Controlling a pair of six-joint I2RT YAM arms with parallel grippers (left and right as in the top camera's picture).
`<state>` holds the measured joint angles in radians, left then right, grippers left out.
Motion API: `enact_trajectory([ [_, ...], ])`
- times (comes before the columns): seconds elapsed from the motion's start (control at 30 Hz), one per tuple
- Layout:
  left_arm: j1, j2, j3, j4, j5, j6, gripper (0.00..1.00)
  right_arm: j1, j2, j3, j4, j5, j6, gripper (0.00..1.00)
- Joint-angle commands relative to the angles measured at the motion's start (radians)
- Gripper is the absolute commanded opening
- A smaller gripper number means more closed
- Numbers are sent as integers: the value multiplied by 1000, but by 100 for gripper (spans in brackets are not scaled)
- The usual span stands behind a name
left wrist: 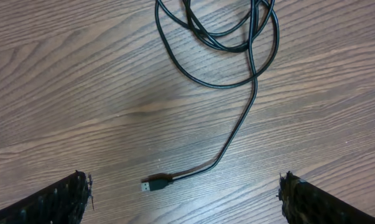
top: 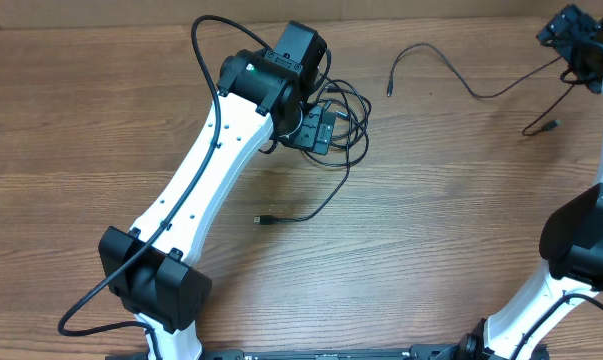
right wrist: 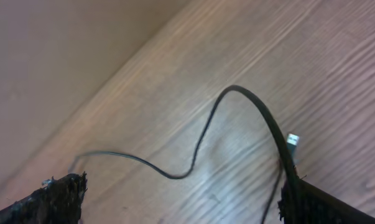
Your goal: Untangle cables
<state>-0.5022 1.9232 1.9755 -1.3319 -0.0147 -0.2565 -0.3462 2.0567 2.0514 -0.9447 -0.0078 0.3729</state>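
Wood-grain table (top: 461, 250), and I'm at the sorting stage: my left claw (left wrist: 184, 182) hangs wide open beside the coiled cables (top: 353, 118), whose tail ends in a loose plug (left wrist: 156, 184). My right claw (right wrist: 184, 183) gapes too (far corner), a separate strand (right wrist: 203, 140) leaning against one finger. Next I'd pinch that tail and draw it clear.

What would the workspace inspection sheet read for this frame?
Surface: wooden table, no damage seen.
Job's things: coiled cables by the left gripper, one strand trailing to a USB plug; separate cable runs toward the right gripper.
Clutter: nothing seen.
Grippers: left open over the trailing strand; right open, separate cable against one finger.
Cables: arm wire loops above the left arm.
Surroundings: plain beige area past the table edge.
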Motion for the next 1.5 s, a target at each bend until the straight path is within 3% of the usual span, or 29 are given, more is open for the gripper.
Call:
enact_trajectory([
  [0.0, 6, 1, 7, 1, 8, -13, 100, -3, 29, 9, -14, 19, -38, 100],
  [0.3, 6, 1, 7, 1, 8, -13, 99, -2, 32, -4, -16, -212, -101, 93],
  [0.33, 6, 1, 7, 1, 8, -13, 99, -2, 32, -4, -16, -212, -101, 85],
  [0.47, 6, 1, 7, 1, 8, -13, 100, -2, 32, -3, -6, -237, -82, 37],
  [0.6, 6, 1, 7, 1, 8, -13, 99, -3, 32, 0, 32, -313, 39, 4],
  [0.73, 6, 1, 7, 1, 8, -13, 100, -24, 31, 43, 139, -484, 223, 4],
  [0.77, 6, 1, 7, 1, 8, -13, 100, -41, 31, 74, 223, -584, 354, 4],
  [0.9, 7, 1, 7, 1, 8, -13, 100, -81, 31, 114, 467, -704, 642, 4],
  [1.03, 7, 1, 7, 1, 8, -13, 99, -118, 31, 116, 583, -694, 700, 5],
  [1.1, 6, 1, 7, 1, 8, -13, 100, -126, 32, 115, 499, -638, 638, 20],
  [1.2, 6, 1, 7, 1, 8, -13, 100, -126, 32, 115, 320, -486, 454, 74],
  [1.27, 6, 1, 7, 1, 8, -13, 99, -126, 32, 115, 196, -333, 322, 95],
  [1.33, 6, 1, 7, 1, 8, -13, 100, -126, 32, 115, 95, -166, 244, 100],
  [1.47, 6, 1, 7, 1, 8, -13, 99, -130, 32, 115, -6, 28, 121, 100],
])
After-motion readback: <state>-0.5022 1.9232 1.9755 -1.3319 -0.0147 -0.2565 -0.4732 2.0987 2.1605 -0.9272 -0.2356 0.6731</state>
